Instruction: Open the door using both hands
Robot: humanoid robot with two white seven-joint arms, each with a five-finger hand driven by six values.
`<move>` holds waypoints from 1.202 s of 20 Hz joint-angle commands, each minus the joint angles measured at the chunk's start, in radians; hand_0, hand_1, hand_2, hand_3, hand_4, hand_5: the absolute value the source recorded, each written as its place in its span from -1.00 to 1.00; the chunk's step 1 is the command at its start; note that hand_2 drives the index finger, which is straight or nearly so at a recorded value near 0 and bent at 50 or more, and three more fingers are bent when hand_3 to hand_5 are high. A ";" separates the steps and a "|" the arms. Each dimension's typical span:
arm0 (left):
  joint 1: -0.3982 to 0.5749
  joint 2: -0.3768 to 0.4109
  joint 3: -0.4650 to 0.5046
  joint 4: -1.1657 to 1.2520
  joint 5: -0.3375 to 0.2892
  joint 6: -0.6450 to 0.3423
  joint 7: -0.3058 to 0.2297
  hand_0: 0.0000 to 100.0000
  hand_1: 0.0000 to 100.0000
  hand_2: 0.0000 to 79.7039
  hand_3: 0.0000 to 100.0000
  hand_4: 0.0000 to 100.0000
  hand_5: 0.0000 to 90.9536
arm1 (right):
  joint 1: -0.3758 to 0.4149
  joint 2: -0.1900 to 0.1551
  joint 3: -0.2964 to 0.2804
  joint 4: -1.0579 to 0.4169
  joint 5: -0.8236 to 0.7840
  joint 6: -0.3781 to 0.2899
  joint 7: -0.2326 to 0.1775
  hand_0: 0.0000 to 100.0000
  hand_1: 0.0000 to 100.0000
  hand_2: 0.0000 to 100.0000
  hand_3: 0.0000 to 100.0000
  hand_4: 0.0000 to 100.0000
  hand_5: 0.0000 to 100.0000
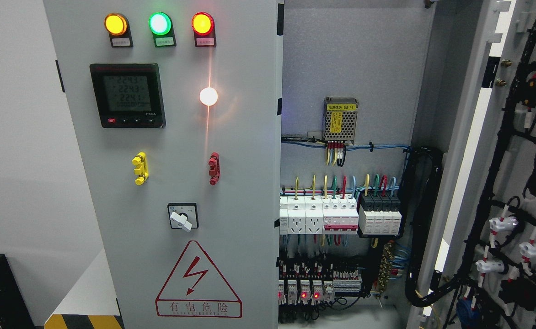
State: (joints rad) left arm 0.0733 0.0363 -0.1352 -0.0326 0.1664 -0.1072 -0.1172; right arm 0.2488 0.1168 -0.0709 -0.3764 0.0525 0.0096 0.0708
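Head view shows an electrical cabinet and neither robot hand, so the state of the fingers cannot be told. At the far left is plain wall. Next comes the left door (167, 183), shut, carrying three lit indicator lamps (159, 23), a meter (127, 95), a yellow handle (140, 168), a red handle (213, 168), a rotary switch (182, 216) and a warning triangle (198, 281). Right of it the cabinet interior (345, 151) stands exposed, with a power supply (340, 119) and breakers (339, 214). At the far right the right door (515, 192) is swung open, its inner face strung with black cable, though its outer edge is probably out of frame. The left door looks like stiff, fairly heavy sheet steel, smooth and slippery; its exposed right edge beside the opening, or possibly the handles, looks like the place to take hold.
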 commanded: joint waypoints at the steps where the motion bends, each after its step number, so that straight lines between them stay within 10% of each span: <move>1: 0.000 -0.050 0.040 0.014 0.002 -0.026 -0.001 -1.00 -1.00 -1.00 -1.00 -1.00 -1.00 | 0.102 -0.014 0.013 -0.508 0.000 -0.008 0.000 -1.00 -1.00 -1.00 -1.00 -1.00 -1.00; 14: 0.000 -0.055 0.034 0.013 0.001 -0.025 0.013 -1.00 -1.00 -1.00 -1.00 -1.00 -1.00 | 0.375 -0.109 0.183 -1.206 -0.002 -0.209 -0.002 -1.00 -1.00 -1.00 -1.00 -1.00 -1.00; 24: -0.007 -0.064 0.034 0.014 0.001 -0.022 0.110 -1.00 -1.00 -1.00 -1.00 -1.00 -1.00 | 0.400 -0.163 0.283 -1.487 -0.002 -0.319 -0.002 -1.00 -1.00 -1.00 -1.00 -1.00 -1.00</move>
State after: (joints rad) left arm 0.0697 0.0041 -0.1043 -0.0036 0.1666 -0.1338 -0.0198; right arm 0.6243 0.0152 0.1068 -1.4592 0.0509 -0.2914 0.0686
